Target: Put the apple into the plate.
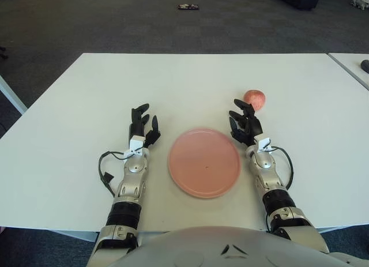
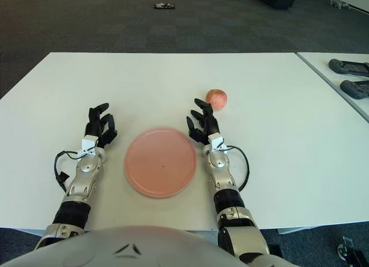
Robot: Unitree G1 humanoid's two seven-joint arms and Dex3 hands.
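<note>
A reddish apple (image 1: 254, 98) sits on the white table, beyond and slightly right of my right hand (image 1: 244, 123). That hand's fingers are spread and hold nothing; its fingertips stop just short of the apple. A round pink plate (image 1: 204, 161) lies flat between my two hands, with nothing on it. My left hand (image 1: 142, 126) shows to the left of the plate, fingers relaxed and holding nothing.
The white table (image 1: 86, 105) stretches wide around the plate. A second table (image 2: 340, 76) stands to the right with dark controllers (image 2: 349, 67) on it. Dark carpet lies beyond the far edge.
</note>
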